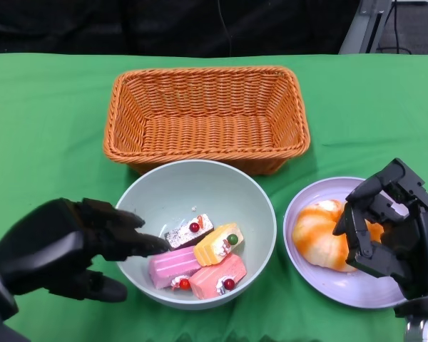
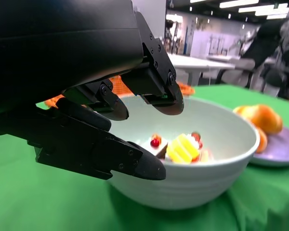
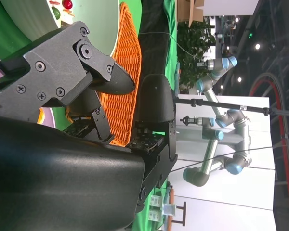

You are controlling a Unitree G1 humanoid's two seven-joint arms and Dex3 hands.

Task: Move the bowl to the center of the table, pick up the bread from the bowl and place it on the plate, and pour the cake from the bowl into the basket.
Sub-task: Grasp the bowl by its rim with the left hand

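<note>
A pale green bowl (image 1: 192,189) sits at the table's middle with several cake pieces (image 1: 203,260) in it. My left hand (image 1: 64,249) straddles its left rim, fingers over the inside and thumb outside and below. The left wrist view shows those fingers (image 2: 159,91) spread above the bowl (image 2: 216,139) and the cakes (image 2: 183,147), gripping nothing. The orange and white bread (image 1: 317,231) lies on the lavender plate (image 1: 342,288) at the right. Over the plate's right side hovers my right hand (image 1: 389,224), loosely curled and empty beside the bread.
An empty orange wicker basket (image 1: 207,71) stands just behind the bowl, nearly touching it. Green cloth (image 1: 43,142) covers the table. The right wrist view shows the basket (image 3: 127,72) past my right hand (image 3: 86,72), and robot arms stand in the room beyond.
</note>
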